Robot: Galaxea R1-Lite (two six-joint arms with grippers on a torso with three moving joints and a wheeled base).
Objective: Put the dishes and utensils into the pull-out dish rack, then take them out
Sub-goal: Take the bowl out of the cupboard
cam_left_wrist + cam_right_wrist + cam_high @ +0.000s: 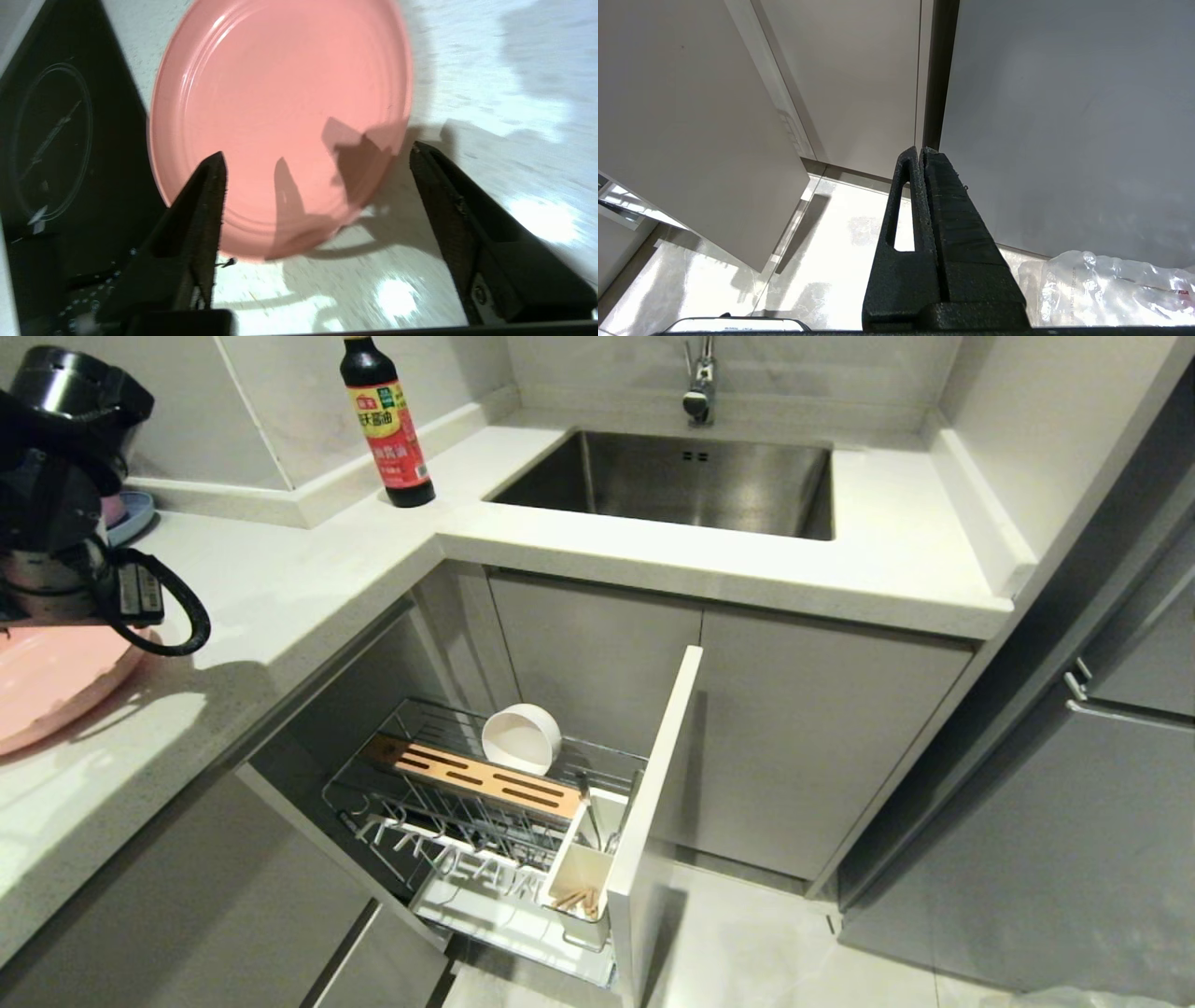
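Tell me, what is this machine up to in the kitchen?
It is moving dishes between the counter and a pull-out dish rack under it. The pink plate lies flat on the countertop, and the left gripper hangs over it with fingers spread, holding nothing. A white bowl sits in the rack, with chopsticks in its utensil cup. The right gripper is shut, parked in front of the cabinets and fridge.

Black ridged wedge fingers [205,210], looping black cable [177,616]

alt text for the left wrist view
The left claw hangs open over a pink plate lying flat on a pale speckled counter, its two black fingers spread and touching nothing. A black appliance sits beside the plate.
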